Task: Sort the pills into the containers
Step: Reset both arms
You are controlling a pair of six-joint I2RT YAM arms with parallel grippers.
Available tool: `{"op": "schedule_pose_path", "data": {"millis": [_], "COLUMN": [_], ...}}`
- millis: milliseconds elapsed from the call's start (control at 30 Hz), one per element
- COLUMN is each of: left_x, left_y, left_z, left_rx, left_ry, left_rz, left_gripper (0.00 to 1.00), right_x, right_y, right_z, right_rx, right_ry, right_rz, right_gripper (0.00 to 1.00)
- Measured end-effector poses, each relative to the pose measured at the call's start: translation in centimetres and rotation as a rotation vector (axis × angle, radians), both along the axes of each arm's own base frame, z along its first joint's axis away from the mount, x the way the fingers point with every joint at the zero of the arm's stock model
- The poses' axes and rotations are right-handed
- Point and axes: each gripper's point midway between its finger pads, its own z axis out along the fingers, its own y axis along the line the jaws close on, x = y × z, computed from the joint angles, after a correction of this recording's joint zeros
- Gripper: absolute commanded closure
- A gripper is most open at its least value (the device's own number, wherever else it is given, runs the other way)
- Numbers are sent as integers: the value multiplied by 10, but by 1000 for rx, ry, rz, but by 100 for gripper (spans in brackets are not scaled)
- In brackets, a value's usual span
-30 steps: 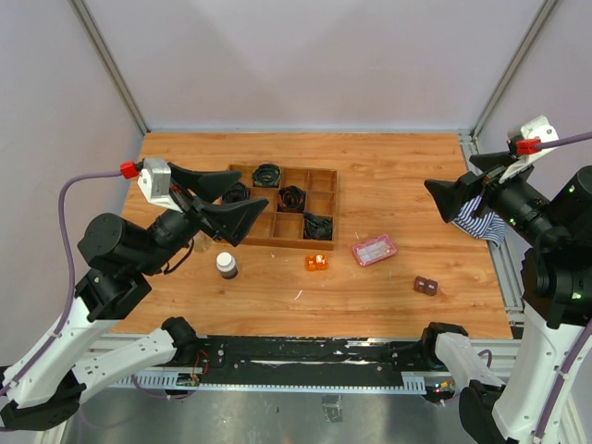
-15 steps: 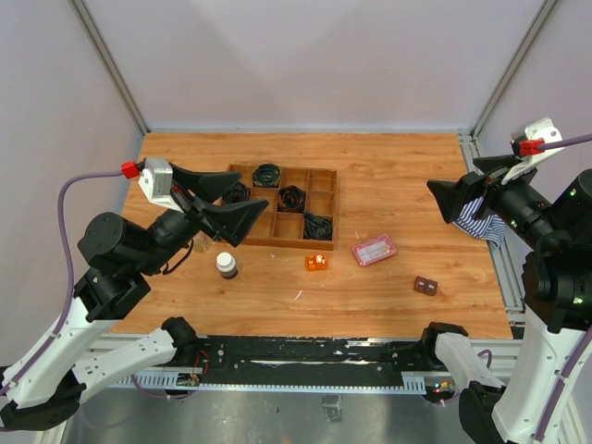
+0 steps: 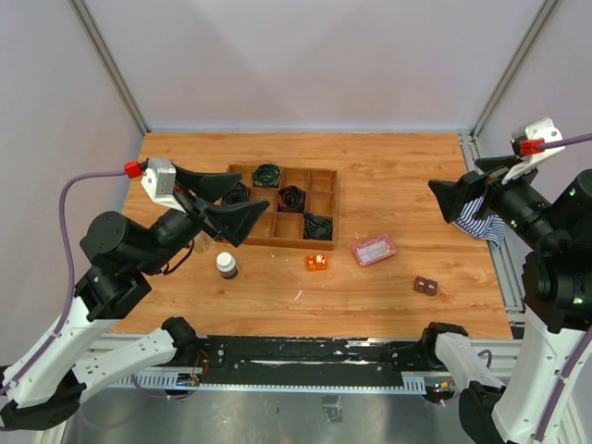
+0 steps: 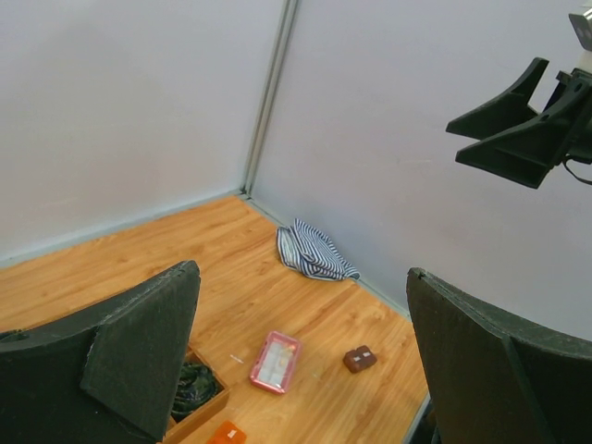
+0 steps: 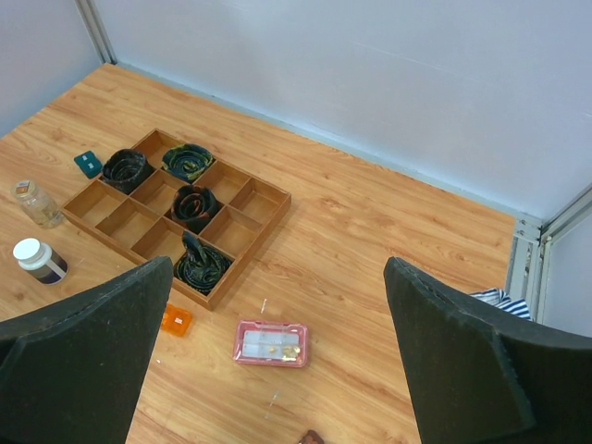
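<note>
The flat pink box (image 3: pixel 374 250) lies on the wooden table right of centre, also in the right wrist view (image 5: pixel 271 343) and the left wrist view (image 4: pixel 275 361). A few yellowish pills (image 5: pixel 292 351) show at one end of it. The dark bottle with a white cap (image 3: pixel 227 265) stands near the left front. Beside it stands the clear vial (image 5: pixel 37 203). My left gripper (image 3: pixel 254 191) hovers open high over the tray's left side. Just as high at the table's right edge, my right gripper (image 3: pixel 450 173) is open. Neither holds anything.
A wooden compartment tray (image 3: pixel 323 173) with black coils sits at centre back. A small orange block (image 3: pixel 316 262) lies beside the pink box, and a brown block (image 3: pixel 425 286) lies at the right front. A striped cloth (image 3: pixel 483 222) rests on the right edge.
Both arms have shifted only very slightly. Nothing on the table has moved, and both grippers stay open.
</note>
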Motion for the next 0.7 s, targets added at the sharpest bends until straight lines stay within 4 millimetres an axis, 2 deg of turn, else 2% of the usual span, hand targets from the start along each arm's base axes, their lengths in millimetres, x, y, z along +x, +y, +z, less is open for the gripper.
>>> {"op": "schedule_pose_path", "data": {"millis": [700], "left_x": [2], "left_y": [-1], "left_z": [-3], "left_rx": [17], "left_ry": [1], "left_rz": [3], "left_gripper": [1], "right_x": [0], "right_y": [-1], "right_z": [0], "right_rx": [-1], "right_ry": [1], "right_rz": [-3], "right_gripper": [2]}}
